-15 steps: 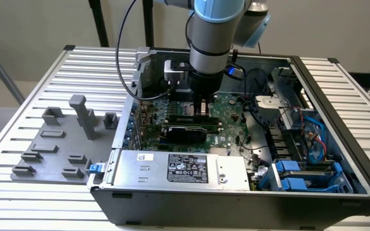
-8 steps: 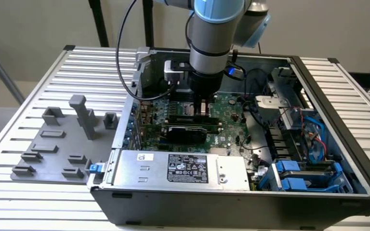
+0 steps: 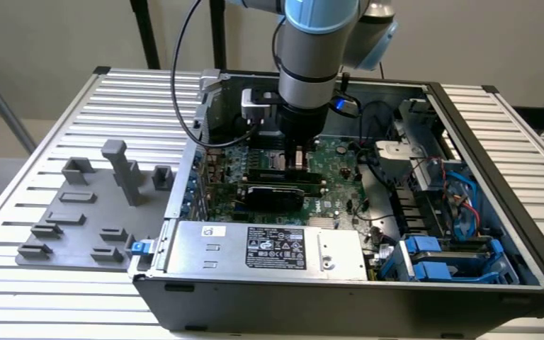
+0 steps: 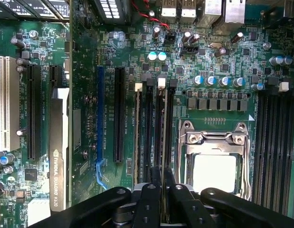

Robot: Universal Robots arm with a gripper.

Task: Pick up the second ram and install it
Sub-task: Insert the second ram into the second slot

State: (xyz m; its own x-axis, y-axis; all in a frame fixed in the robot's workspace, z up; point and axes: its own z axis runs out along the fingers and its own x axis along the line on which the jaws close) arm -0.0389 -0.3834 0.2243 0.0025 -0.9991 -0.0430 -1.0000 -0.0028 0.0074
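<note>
Wrist view looks straight down on the motherboard point(image 4: 223, 61), and the end effector point(image 4: 162, 183) has its two fingers point(image 4: 148, 202) clamped close together on the top edge of the second ram point(image 4: 161, 123). The stick stands upright on edge in one of the memory slots just beside the CPU socket point(image 4: 214, 156), with another stick point(image 4: 138, 128) already standing in a slot a little further over. On the far side of those slots lies the black Nvidia expansion card point(image 4: 58, 147).

Exterior view has the arm point(image 3: 314, 64) reaching down into the open PC case point(image 3: 348, 297), end effector point(image 3: 297, 152) right at the board. Outside the case, the grey fixture tray point(image 3: 83, 219) sits on the slatted counter point(image 3: 26, 297), on the exterior view's left.
</note>
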